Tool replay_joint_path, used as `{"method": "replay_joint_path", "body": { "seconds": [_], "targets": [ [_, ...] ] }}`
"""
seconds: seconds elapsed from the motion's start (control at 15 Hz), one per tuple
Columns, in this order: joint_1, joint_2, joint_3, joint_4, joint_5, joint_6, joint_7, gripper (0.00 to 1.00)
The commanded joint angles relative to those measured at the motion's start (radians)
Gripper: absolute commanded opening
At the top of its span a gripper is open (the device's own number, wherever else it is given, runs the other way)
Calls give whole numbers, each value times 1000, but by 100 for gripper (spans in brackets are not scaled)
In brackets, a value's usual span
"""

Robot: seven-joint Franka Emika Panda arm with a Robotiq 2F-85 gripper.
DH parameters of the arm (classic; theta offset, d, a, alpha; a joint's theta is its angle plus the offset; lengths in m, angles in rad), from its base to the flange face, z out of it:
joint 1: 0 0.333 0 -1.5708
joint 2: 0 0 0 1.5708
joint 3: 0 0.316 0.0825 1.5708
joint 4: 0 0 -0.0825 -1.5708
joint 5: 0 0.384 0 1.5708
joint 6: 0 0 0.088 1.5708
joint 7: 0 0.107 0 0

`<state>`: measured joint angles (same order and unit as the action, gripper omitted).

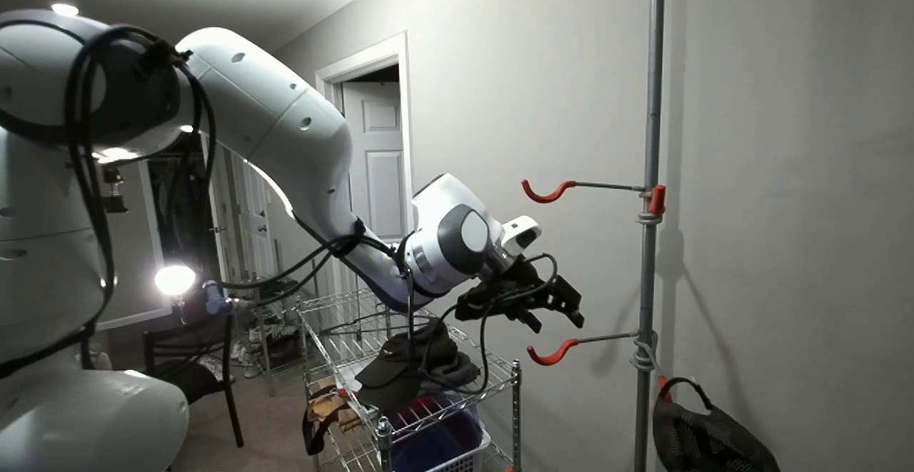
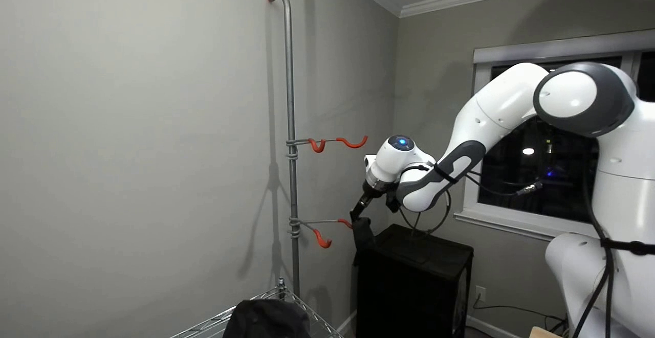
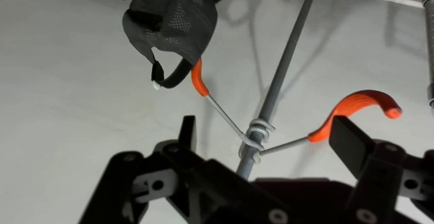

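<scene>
My black gripper [image 3: 268,125] has its fingers spread wide, with nothing between them in the wrist view. A dark grey cap [image 3: 176,24] hangs by its strap from an orange-tipped hook [image 3: 197,78]. Fingers and cap are apart there. In an exterior view the same cap [image 1: 707,436] hangs low beside the grey pole [image 1: 648,279], right of and below the gripper [image 1: 557,323]. A bare orange hook [image 3: 362,99] lies partly behind the right finger. In an exterior view the gripper [image 2: 374,210] overlaps a dark shape [image 2: 363,235]; contact there is unclear.
Higher on the pole are more orange hooks [image 2: 317,148]. Below the arm stands a wire rack [image 1: 517,415] with dark caps [image 1: 400,365] on top and a basket underneath. A tall black box [image 2: 414,287] stands under the wrist. Cables [image 1: 485,343] loop from the gripper.
</scene>
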<state>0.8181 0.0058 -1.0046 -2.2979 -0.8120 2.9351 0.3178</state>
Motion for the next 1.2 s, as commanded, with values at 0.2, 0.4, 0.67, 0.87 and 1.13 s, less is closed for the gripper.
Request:
{"method": "replay_joint_path", "body": {
  "seconds": [0.2,0.4,0.67,0.87,1.13],
  "targets": [
    [99,-270,211,-57,-286,-338,267,100],
    [46,-316,458,-81,-197,-488,278,100],
    [-100,-273,783,-46,7,-564,242,100],
    [-246,-220,976,-9,131,-545,227,100],
    [-411,-125,1130,48,253,-516,191,100]
  ]
}}
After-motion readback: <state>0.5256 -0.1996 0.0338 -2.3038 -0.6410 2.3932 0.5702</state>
